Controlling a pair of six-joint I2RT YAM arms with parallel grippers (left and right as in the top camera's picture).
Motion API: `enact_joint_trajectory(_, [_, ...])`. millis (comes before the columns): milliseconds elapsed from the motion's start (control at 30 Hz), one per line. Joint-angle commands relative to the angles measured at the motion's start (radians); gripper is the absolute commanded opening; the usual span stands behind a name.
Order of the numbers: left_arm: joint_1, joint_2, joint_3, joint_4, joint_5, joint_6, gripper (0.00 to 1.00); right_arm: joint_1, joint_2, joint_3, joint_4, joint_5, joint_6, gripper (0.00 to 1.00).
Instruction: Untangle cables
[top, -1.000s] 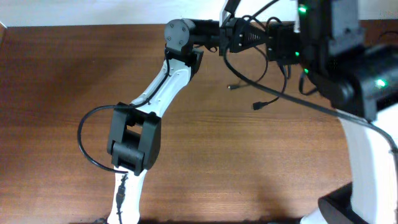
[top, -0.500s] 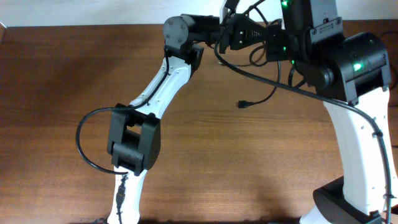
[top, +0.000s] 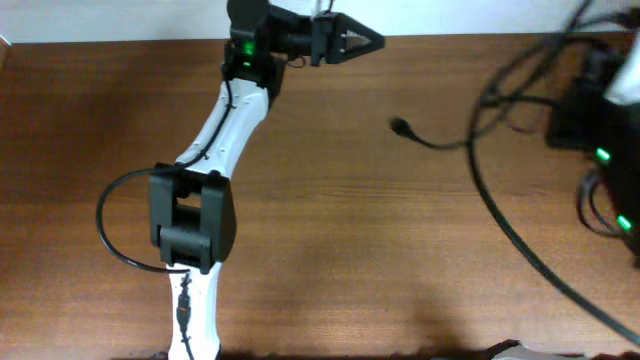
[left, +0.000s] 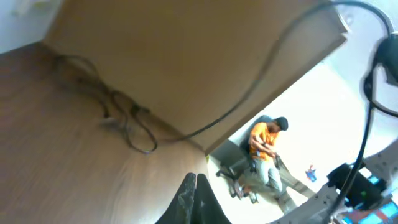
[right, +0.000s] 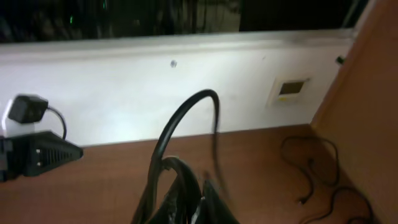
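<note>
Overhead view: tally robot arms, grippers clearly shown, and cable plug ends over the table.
Robot arms: 2 (left arm, right arm, blurred)
Grippers clearly shown: 1 (left gripper)
Cable plug ends: 1 (plug end)
Total: 4

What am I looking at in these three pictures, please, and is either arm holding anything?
A left arm and a right arm of a robot work at a wooden table. One picture looks down from above; the other two come from a camera on each wrist, showing its own jaws at the bottom. The left gripper, at the table's far edge, is shut with nothing seen in it. The right gripper is shut too; a black cable arches up beside it, but I cannot tell whether it is pinched. Thin cables lie loose on the table, one ending in a plug.
</note>
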Motion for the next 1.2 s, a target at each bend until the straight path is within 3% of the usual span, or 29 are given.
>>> enact_joint_trajectory(0, [-0.005, 0.003, -0.002, 0.02, 0.023, 0.096, 0.0, -0.006, 0.044, -0.005, -0.016, -0.001, 0.016, 0.04])
enact_joint_trajectory(133, [-0.045, 0.003, -0.002, 0.134, 0.038, 0.017, 0.0, -0.006, 0.093, -0.005, -0.021, -0.021, 0.016, 0.04])
enact_joint_trajectory(267, [-0.079, 0.003, -0.002, 0.369, 0.037, -0.095, 0.0, -0.006, 0.145, -0.005, -0.024, -0.079, 0.002, 0.04])
enact_joint_trajectory(400, [-0.085, 0.003, -0.002, 0.584, 0.018, -0.213, 0.0, -0.006, 0.214, -0.005, -0.037, -0.266, -0.189, 0.04])
enact_joint_trajectory(700, [-0.071, 0.003, -0.002, 0.596, 0.018, -0.247, 0.0, -0.014, 0.3, -0.005, 0.006, -0.706, -0.743, 0.04])
enact_joint_trajectory(1167, [-0.133, 0.003, -0.002, 0.596, -0.001, -0.262, 0.0, -0.188, 0.3, -0.004, 0.07, -0.779, -0.7, 0.04])
